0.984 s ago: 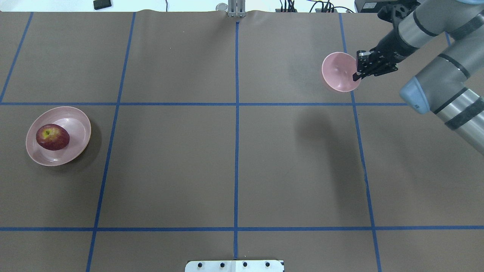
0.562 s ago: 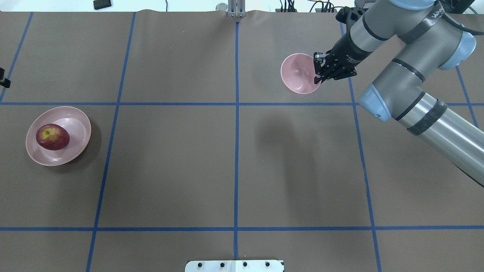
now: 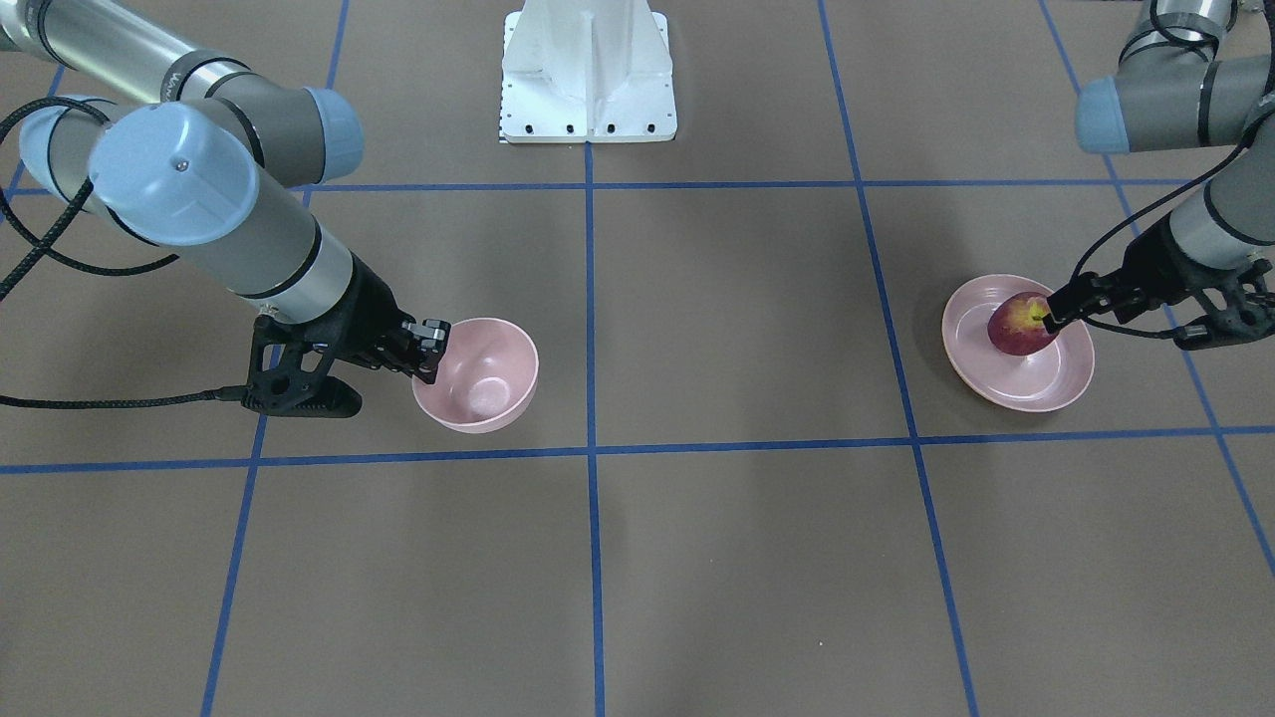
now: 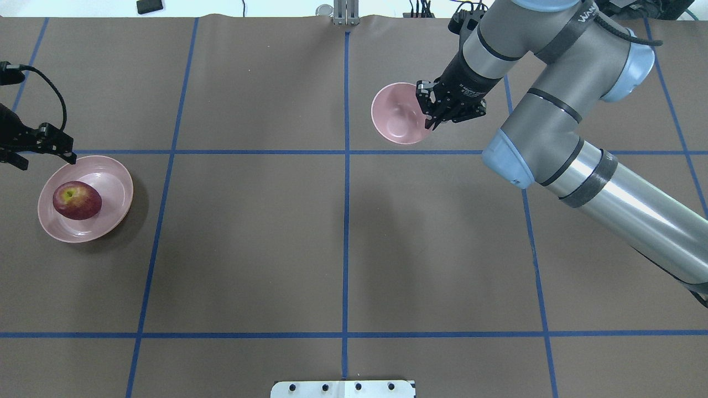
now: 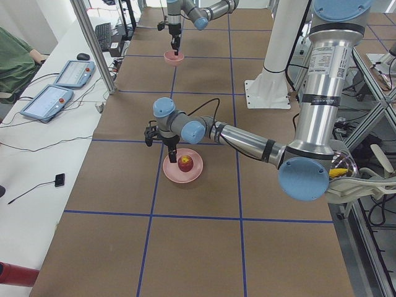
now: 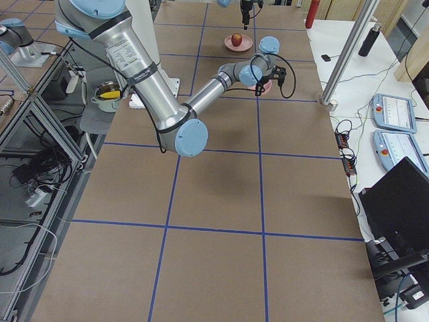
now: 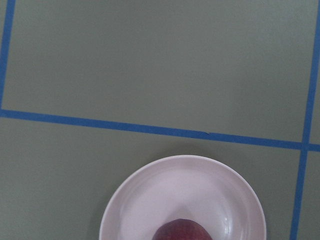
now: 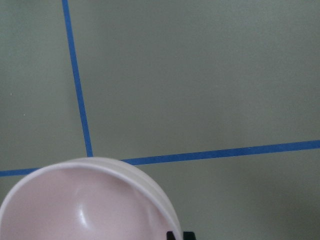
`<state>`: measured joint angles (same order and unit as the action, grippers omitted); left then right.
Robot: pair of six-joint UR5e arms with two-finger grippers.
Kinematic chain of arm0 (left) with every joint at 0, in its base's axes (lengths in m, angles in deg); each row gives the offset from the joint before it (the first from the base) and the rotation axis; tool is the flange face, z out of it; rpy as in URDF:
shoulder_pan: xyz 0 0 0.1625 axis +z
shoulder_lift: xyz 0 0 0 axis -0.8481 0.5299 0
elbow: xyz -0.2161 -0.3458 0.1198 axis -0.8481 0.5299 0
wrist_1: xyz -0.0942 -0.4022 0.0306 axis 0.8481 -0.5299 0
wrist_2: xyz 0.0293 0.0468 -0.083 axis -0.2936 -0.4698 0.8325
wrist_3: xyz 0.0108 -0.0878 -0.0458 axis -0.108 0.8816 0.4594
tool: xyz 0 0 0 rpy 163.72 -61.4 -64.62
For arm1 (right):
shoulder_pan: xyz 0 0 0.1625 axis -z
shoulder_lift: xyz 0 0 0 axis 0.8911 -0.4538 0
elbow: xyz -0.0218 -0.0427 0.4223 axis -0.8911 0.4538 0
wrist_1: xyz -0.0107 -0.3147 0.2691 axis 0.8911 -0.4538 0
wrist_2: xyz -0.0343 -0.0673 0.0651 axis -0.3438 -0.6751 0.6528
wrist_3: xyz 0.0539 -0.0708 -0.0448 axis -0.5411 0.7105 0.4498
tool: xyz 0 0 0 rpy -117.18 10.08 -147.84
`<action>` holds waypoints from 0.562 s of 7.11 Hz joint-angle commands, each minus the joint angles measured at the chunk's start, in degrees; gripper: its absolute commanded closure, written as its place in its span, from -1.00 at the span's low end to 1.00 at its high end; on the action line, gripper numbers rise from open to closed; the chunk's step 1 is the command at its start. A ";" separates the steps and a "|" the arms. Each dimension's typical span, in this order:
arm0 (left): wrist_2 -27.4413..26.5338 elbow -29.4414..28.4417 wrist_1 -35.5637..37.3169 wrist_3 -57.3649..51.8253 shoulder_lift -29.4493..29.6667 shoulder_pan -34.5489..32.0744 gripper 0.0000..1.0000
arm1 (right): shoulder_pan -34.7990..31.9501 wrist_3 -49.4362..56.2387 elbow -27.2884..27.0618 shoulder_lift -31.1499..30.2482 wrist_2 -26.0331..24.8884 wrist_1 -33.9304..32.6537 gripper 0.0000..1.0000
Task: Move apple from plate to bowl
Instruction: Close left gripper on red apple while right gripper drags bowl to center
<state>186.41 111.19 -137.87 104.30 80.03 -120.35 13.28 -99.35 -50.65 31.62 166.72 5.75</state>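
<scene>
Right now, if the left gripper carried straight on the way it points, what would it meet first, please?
Probably the apple on the plate: the left gripper points down over it. Depth is unclear, so it could touch the plate's rim instead.

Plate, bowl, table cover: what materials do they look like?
Plate: glossy pale pink, soft highlights inside; likely plastic or melamine. Bowl: same pink, smooth sheen, thin rim; probably the same, glazed ceramic not excluded. Table cover: matte brown sheet, wavy far edge; looks like paper.

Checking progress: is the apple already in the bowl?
No, the apple sits on the plate, and the bowl far across the table is empty.
</scene>
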 commanded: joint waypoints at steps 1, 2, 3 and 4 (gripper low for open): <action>-1.54 -0.06 -0.01 1.00 -0.52 3.36 -0.97 | 0.95 -1.20 -0.30 0.92 -0.57 -0.15 1.00; -3.02 -0.32 -0.09 1.35 -0.52 5.20 -0.97 | 0.96 -1.20 -0.39 0.92 -0.57 -0.15 1.00; -3.38 -0.85 -0.09 1.26 -0.52 6.09 -0.97 | 0.96 -1.20 -0.39 1.01 -0.57 -0.15 1.00; -3.47 -1.20 -0.09 1.18 -0.52 6.27 -0.97 | 1.30 -1.20 -0.47 1.19 -0.74 -0.15 1.00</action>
<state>183.30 110.45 -137.96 105.51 79.52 -114.76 14.30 -100.54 -51.04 32.63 166.12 5.60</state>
